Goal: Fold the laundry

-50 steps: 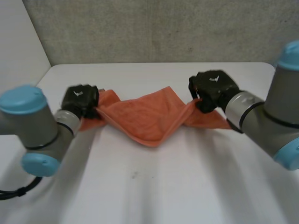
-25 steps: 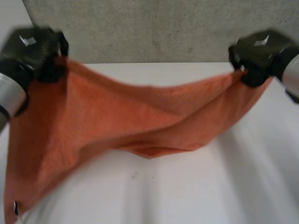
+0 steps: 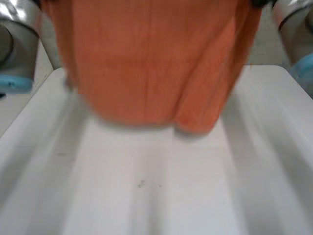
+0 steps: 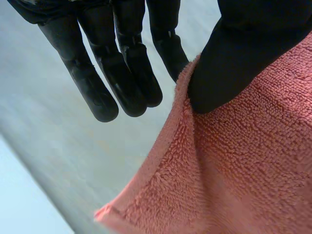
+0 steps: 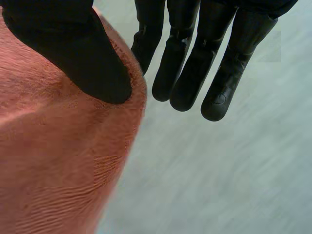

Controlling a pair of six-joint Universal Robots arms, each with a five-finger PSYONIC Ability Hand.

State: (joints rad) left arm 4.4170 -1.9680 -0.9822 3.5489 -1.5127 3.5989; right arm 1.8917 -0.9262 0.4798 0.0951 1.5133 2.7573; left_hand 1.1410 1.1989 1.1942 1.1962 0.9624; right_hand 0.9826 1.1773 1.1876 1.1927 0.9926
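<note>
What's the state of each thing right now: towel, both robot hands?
Orange towel: held up, hanging spread between both robot hands.
Left robot hand: thumb pinching the towel's edge, fingers straight.
Right robot hand: thumb pinching the towel's edge, fingers straight.

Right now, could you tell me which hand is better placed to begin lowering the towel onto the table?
Right, marginally. The left hand and right hand each pinch the towel at its edge, but its lowest part hangs on the right hand's side, nearest the table.
</note>
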